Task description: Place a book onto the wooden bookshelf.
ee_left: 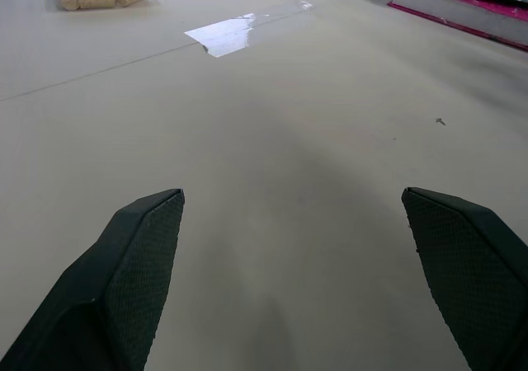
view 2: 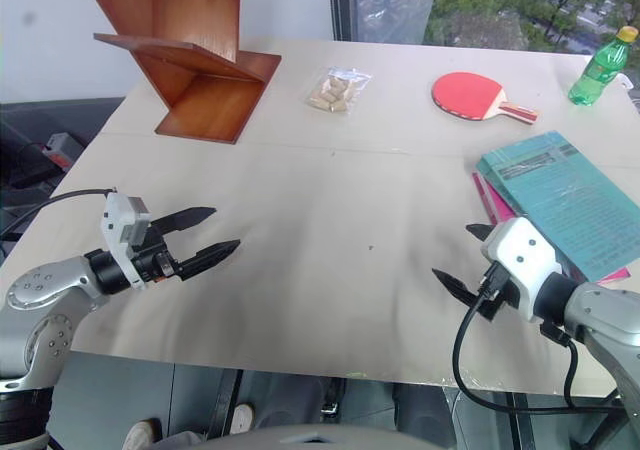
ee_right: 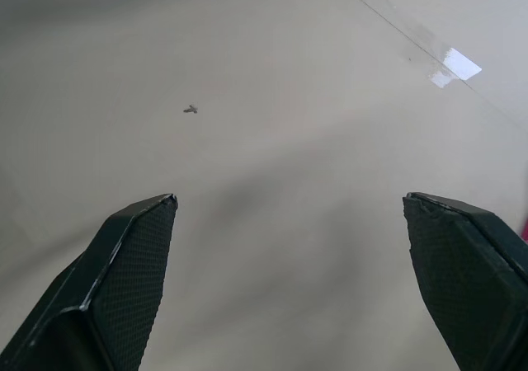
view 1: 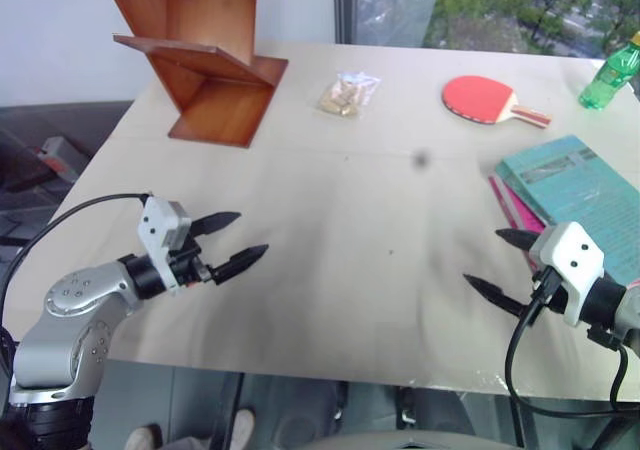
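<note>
— Where does everything lie relative to the two grippers?

— Both hover over the near edge of the table (view 1: 330,220), the left gripper (view 1: 230,240) well apart from the right gripper (view 1: 505,262), bare tabletop between them. The book (view 1: 575,190) lies flat just beyond the right gripper, on top of a second book (view 1: 515,205) whose edge juts out beneath it toward the left gripper.

— And further off?

— The wooden bookshelf (view 1: 205,60) stands at the far corner, well ahead of the left gripper. A snack packet (view 1: 348,92) lies beside the shelf, toward the middle. A paddle (view 1: 485,100) rests far ahead of the right gripper, a bottle (view 1: 610,75) beyond it at the far edge.
</note>
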`<act>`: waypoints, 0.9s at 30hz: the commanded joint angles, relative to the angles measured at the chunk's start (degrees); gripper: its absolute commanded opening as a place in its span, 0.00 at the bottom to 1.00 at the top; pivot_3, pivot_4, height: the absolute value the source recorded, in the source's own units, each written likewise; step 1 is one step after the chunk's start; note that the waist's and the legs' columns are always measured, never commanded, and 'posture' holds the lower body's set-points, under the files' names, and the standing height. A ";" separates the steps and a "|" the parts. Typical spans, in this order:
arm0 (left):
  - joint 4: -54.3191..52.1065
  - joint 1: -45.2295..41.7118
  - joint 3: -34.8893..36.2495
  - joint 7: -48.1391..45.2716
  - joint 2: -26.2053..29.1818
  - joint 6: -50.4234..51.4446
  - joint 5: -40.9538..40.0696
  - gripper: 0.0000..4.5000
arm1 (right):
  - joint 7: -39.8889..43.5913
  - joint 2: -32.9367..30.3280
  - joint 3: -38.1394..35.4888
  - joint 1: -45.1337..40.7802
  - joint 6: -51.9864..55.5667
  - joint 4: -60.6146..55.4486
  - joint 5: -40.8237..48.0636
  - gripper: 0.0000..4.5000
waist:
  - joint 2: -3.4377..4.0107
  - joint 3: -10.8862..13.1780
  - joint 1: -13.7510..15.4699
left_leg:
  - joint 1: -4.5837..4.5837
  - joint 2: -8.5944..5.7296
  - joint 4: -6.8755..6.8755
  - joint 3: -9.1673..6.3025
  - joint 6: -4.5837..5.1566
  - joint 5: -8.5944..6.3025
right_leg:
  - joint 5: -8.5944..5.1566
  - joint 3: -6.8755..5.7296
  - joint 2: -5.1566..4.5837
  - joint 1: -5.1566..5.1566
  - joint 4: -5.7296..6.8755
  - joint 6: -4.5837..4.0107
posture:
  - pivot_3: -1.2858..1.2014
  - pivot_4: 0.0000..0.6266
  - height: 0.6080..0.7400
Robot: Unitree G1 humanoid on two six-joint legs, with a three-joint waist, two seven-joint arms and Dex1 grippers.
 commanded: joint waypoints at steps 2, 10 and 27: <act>-2.50 -0.20 2.86 -1.61 2.77 0.95 -1.83 0.99 | 0.40 -0.33 -2.31 -0.58 0.91 -2.12 1.93 1.00 | -0.03 0.02 -0.13 | 0.00 0.00 0.00 0.00 0.00 0.00 | 0.00 0.00 0.00 0.00 0.00 0.00 | 0.52 0.24 1.00; -3.23 -2.33 1.34 -5.63 4.00 3.15 -5.61 0.99 | -1.15 -0.58 -2.07 -1.69 2.15 -2.72 1.48 1.00 | -0.02 0.01 -0.16 | 0.00 0.00 0.00 0.00 0.00 0.00 | 0.00 0.00 0.00 0.00 -0.01 0.00 | 0.52 0.24 1.00; -12.28 -7.78 -3.68 -6.13 3.20 9.06 -13.30 1.00 | -10.85 2.18 -8.41 -12.16 10.25 7.98 5.66 0.04 | -0.03 0.01 -0.23 | 0.01 0.00 0.01 0.03 0.00 0.00 | 0.02 0.04 0.00 0.00 0.00 -0.02 | 0.52 0.24 1.00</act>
